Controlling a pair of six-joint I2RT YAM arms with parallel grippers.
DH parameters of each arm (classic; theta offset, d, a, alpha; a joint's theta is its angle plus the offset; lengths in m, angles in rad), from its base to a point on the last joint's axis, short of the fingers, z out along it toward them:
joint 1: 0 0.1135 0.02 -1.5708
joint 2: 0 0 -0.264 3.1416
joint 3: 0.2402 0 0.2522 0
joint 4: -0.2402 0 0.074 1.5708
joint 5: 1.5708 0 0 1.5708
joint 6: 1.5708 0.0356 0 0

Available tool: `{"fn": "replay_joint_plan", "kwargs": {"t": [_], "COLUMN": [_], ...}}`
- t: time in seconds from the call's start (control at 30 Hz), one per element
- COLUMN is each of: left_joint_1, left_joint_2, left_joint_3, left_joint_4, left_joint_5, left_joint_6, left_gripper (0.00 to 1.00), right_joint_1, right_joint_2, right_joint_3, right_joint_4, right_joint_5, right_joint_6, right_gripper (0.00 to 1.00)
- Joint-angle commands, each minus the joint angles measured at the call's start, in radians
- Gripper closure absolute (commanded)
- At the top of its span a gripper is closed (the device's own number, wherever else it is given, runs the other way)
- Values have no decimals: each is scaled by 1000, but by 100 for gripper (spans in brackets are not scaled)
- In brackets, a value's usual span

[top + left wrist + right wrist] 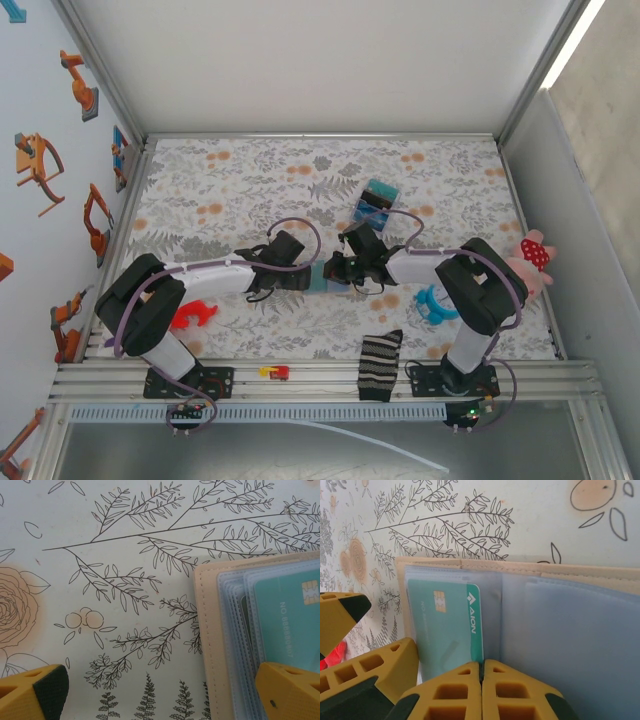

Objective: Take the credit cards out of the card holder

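Past closed jaws, the tan card holder (560, 625) shows a teal card (445, 625).

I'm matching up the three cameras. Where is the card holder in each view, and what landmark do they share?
Top external: the card holder lies below picture centre, on the floral cloth.
Left wrist: card holder lower right, running off the right and bottom edges.
Right wrist: card holder open across the middle and right.
Shared landmark: the floral cloth in all; the teal chip card in both wrist views.
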Motion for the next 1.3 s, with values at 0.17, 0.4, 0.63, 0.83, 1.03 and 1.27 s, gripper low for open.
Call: {"fn": "replay_joint_plan", "kwargs": {"t": [0.17, 0.4, 0.63, 0.83, 1.03, 1.27], "left_joint_1": [-8, -8, -8, -8, -8, -9], "left_joint_2": [16, 19, 22, 15, -4, -53], "left_joint_3": [12, 13, 15, 13, 32, 78], "left_joint_4": [-51, -56, -58, -62, -60, -42], "left_joint_5": [8, 0, -2, -7, -11, -8], "left_joint_6": [-7, -6, -5, -1, 27, 110], "left_gripper": [3, 3, 3, 3, 3, 3], "right_joint_1": [-10, -25, -36, -44, -44, -44], "right_joint_2": [-38, -69, -83, -91, -90, -96], "right_joint_3": [-20, -8, 1, 6, 14, 22], "right_joint_4": [-19, -107, -161, -185, -189, -189], "right_joint_5": [21, 64, 97, 113, 108, 105], "right_joint_6": [-16, -63, -93, -107, -108, -107], "right_gripper": [100, 100, 100, 100, 100, 100]}}
